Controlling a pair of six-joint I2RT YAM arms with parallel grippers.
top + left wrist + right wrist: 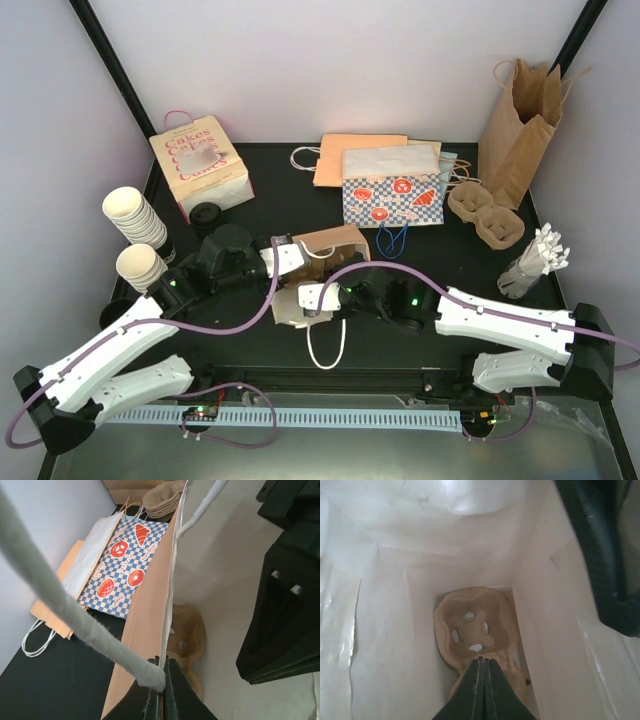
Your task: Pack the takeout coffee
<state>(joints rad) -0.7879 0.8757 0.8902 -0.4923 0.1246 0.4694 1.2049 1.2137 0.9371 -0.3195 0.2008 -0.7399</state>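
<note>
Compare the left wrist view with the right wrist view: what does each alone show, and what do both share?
Only the left wrist view: the checkered bag lying flat on the table, a pale handle cord, and the left gripper shut on the rim of the paper bag. Only the right wrist view: one cup slot of the carrier in full. Both: the right gripper pointing into the bag, the bag's white inside and the pulp cup carrier at its bottom.

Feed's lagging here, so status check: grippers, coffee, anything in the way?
Left gripper shut on bag rim. Right gripper shut, inside bag above cup carrier. Lidded coffee not in view; carrier's visible slot empty.
</note>
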